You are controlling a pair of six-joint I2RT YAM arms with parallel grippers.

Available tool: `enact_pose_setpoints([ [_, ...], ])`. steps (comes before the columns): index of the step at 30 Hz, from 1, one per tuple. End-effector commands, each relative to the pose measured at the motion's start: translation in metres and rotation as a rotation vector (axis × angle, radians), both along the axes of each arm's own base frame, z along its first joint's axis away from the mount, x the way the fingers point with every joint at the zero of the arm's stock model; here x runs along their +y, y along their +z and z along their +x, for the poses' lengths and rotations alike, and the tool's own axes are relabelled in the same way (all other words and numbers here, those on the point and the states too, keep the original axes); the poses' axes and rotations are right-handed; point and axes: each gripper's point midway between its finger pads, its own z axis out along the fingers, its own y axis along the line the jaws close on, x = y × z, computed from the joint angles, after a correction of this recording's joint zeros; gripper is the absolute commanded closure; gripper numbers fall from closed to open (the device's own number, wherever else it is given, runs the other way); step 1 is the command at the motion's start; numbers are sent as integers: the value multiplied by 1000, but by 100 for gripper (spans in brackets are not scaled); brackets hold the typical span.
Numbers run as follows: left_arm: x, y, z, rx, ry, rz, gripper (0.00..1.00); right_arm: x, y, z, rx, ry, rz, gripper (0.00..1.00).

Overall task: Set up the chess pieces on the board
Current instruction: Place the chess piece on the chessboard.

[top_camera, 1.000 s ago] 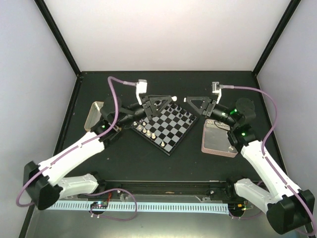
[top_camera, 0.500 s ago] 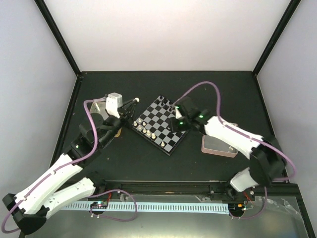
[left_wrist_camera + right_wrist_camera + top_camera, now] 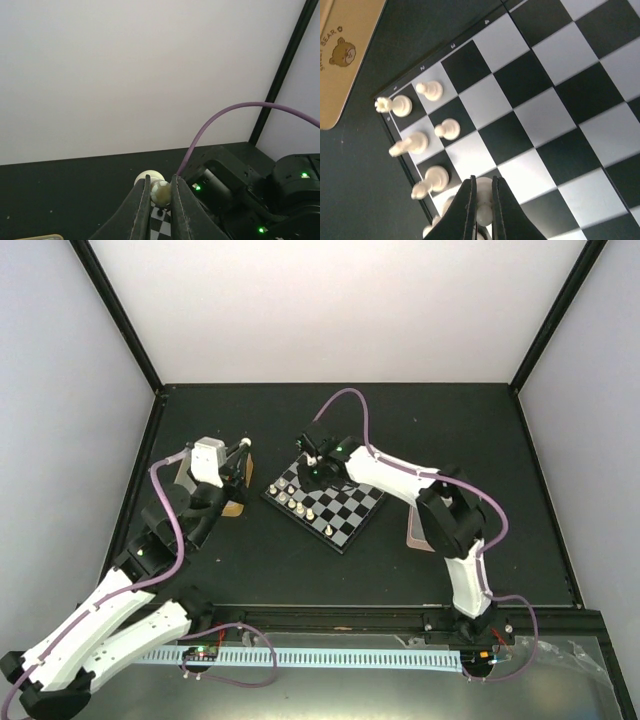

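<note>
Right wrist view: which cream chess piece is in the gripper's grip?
The cream piece at the bottom edge, pinched by the right gripper; the other pieces stand free on the board.

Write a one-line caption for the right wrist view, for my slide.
Right gripper, shut on a white chess piece, above the chessboard near other white pieces at its edge.
</note>
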Motion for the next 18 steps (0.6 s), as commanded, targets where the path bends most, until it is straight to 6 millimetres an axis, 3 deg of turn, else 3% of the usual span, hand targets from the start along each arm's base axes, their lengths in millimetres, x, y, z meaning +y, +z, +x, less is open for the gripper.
enact_pose_setpoints([
  [1,12,0,3,-29,63,50,99,9,-8,7,17,2,-37,98],
  [18,18,-6,0,-37,81,43,96,30,-47,4,103,31,-110,97],
])
